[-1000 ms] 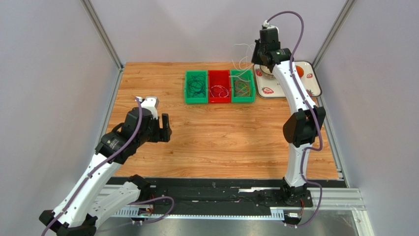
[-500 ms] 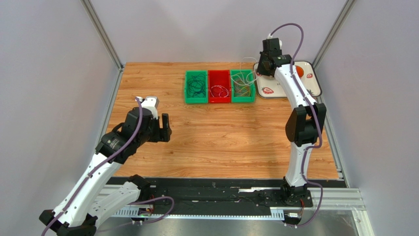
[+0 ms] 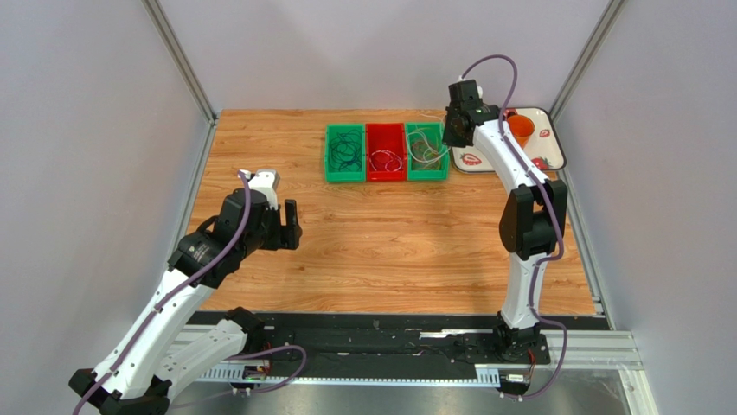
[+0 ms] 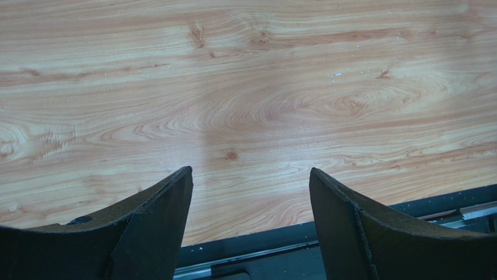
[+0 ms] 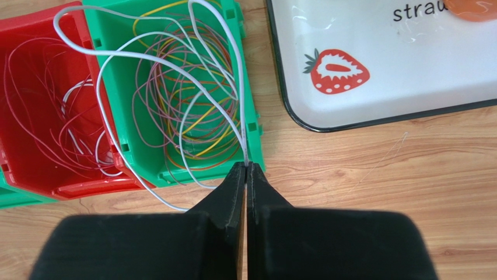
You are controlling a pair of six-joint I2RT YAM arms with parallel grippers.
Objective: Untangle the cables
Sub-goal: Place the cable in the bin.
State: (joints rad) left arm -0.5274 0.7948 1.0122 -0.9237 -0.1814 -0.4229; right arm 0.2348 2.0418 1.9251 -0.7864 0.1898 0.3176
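A white cable point(image 5: 243, 140) is pinched in the right claw point(image 5: 247, 169), which is clenched just in front of the green bin point(image 5: 252, 105) right of the red bin point(image 5: 93, 185). Its loops drape across both bins. Beneath them, in that green bin, a tangle point(image 5: 186, 93) of purple, yellow and orange cables lies knotted, so most of the work looks left. Red strands point(image 5: 52, 116) sit in the red bin and dark cables point(image 3: 344, 154) in the third bin point(image 3: 344, 179) left of it, seemingly sorted. The left claw point(image 4: 251, 181) hangs released over the surface point(image 4: 251, 87), well in front of the red bin.

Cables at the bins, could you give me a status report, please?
Right gripper shut on white cable over green bin. Left gripper open, empty. Coloured cables lie beneath it.
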